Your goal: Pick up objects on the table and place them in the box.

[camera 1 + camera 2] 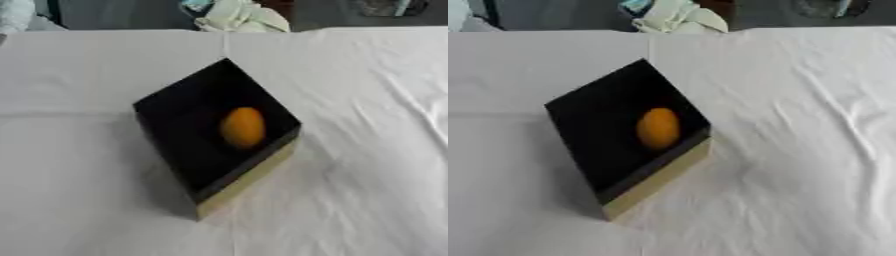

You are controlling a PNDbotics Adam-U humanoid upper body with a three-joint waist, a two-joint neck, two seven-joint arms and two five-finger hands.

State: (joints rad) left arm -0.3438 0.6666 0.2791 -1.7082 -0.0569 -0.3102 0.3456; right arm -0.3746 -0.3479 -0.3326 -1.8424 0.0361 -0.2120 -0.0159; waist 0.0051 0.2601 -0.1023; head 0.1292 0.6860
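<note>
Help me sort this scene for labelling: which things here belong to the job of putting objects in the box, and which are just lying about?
Part of the job:
- black box, set cornerwise on the white tablecloth
- orange oval object, already inside the box

Just lying about:
- pale crumpled cloth beyond the table's far edge

Neither hand shows in either view.

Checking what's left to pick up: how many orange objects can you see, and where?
1. The orange oval object lies inside the black box, toward its right side. None shows on the white tablecloth around it; the box's walls could hide something small.
</note>
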